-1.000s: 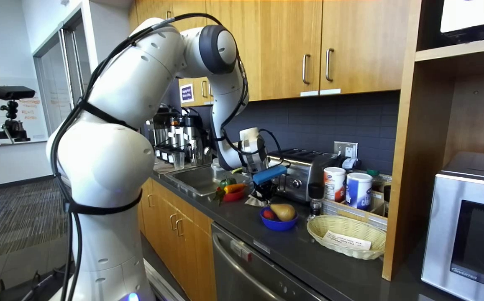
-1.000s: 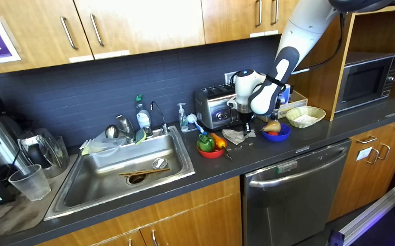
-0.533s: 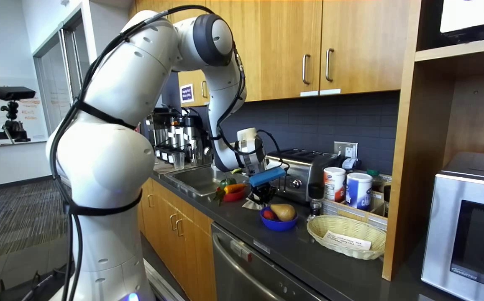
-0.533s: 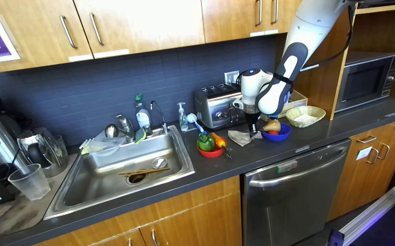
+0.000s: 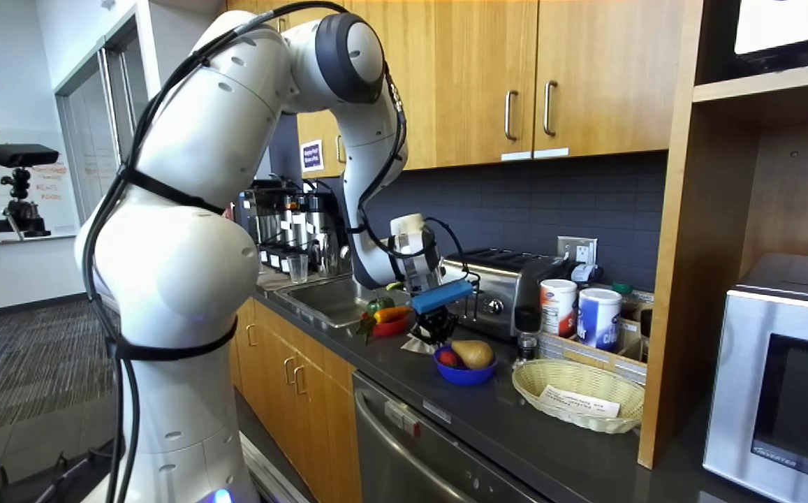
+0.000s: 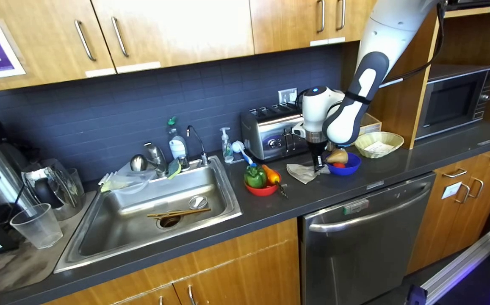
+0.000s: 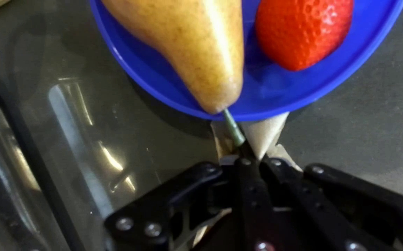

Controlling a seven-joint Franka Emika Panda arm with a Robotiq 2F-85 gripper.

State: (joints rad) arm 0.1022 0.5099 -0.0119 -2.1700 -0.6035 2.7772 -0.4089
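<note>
One cloth [image 6: 301, 173] is pinched by the closed claw [image 6: 318, 167], apparently for wiping; the blue bowl [image 7: 278, 96] beside it must be avoided.

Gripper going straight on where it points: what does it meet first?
Likely the countertop: the gripper points down, seemingly pinching the pale cloth, whose folds may come between; any gap is unclear.

The sink [image 6: 120, 231] has a few wooden sticks [image 6: 181, 212] lying by the drain [image 6: 168, 222], with a dish soap bottle [image 6: 178, 146] standing behind. Red bowl [image 6: 261, 192] beside it's got a green pepper [image 6: 255, 176] and some long orange veggie [image 6: 271, 174], silver toaster [image 6: 273, 132] sits behind that, plus there's a wicker basket [image 5: 606, 383] with a paper slip [image 5: 579, 402] inside.
</note>
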